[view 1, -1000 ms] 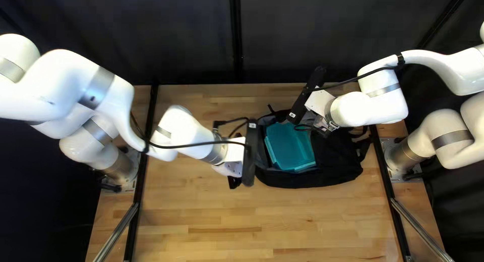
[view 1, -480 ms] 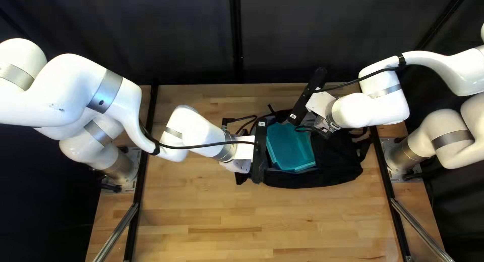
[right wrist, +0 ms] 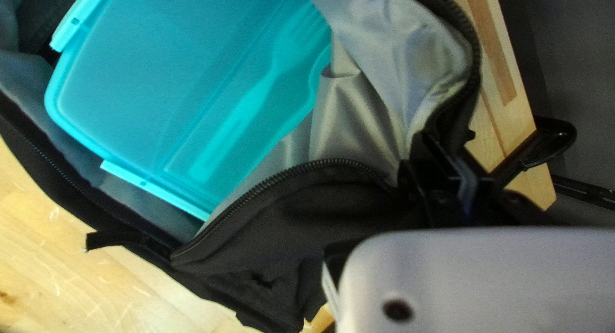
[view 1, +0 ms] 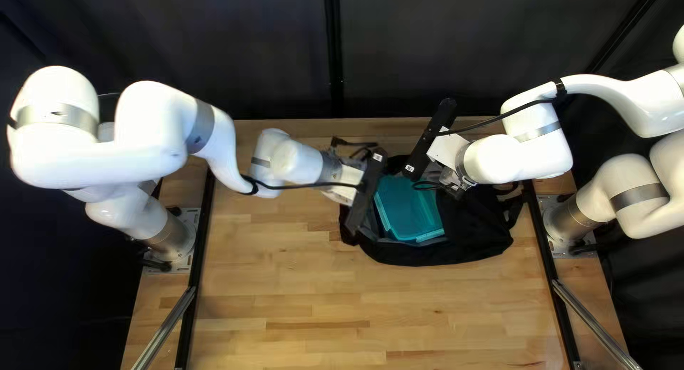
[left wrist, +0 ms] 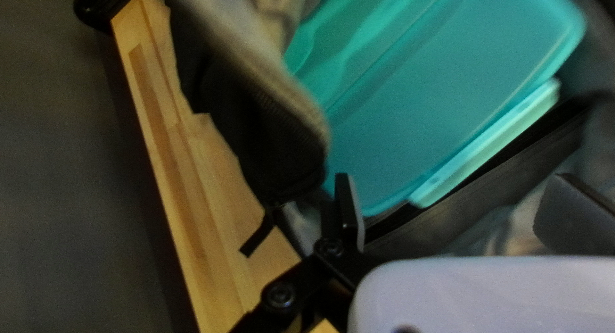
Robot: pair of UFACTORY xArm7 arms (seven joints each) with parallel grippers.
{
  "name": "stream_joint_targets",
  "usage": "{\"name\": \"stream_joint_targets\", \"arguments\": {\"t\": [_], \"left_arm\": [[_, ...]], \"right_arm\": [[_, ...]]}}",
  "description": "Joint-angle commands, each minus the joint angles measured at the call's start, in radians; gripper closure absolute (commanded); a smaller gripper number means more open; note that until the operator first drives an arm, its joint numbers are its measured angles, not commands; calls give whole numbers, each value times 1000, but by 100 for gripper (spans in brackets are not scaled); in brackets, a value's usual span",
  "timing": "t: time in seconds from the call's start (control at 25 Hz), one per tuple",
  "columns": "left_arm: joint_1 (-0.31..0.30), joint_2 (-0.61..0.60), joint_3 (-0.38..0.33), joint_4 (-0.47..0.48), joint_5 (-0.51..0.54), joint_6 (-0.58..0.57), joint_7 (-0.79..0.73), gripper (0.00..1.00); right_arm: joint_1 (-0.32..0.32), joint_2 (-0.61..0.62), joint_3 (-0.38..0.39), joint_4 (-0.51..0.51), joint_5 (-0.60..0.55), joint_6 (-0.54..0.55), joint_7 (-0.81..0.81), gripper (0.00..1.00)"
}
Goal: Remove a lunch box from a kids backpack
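top left view: one backpack (view 1: 474, 235) lies on the table (view 1: 306, 299) with its mouth gaping toward the left arm's (view 1: 160, 153) side.
lunch box: inside the backpack, lid up, exposed at the mouth; removal not yet made.
left gripper (left wrist: 455, 185): fingers spread apart, pinching nothing, just beyond the backpack's near lining. position judged chosen to reach the exposed end of the lunch box.
right gripper (right wrist: 442, 163): fingers pressed together on the backpack's rim, as far as black on black allows. hold judged to serve two purposes: keeping the mouth wide and anchoring the bag against a pull.
zipper (right wrist: 272, 184): undone, its teeth curving around the mouth; this leaves the lunch box uncovered.
count: backpacks, one; lunch boxes, one; grippers, two; latches (right wrist: 150, 189) showing in the right wrist view, two.
step in hand: judged to be the approach for a grasp, with the bag already steadied.
next move: the left gripper should straddle an edge of the lunch box, close, then draw it out through the mouth.
risk: a finger may catch the lining, or the smooth lid may slip.
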Motion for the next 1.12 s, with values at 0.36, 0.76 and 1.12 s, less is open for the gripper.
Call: {"name": "stream_joint_targets", "arguments": {"t": [0.36, 0.76, 1.12], "left_arm": [[-386, 17, 206, -50, -346, -6, 189, 0], [-193, -5, 117, -38, -150, -5, 182, 0], [-376, 89, 265, -43, -331, -103, 299, 0]], "right_arm": [[1, 1, 2, 28, 4, 19, -4, 100], [2, -12, 3, 20, 5, 15, -1, 100], [10, -12, 2, 71, 66, 61, -3, 100]]}}
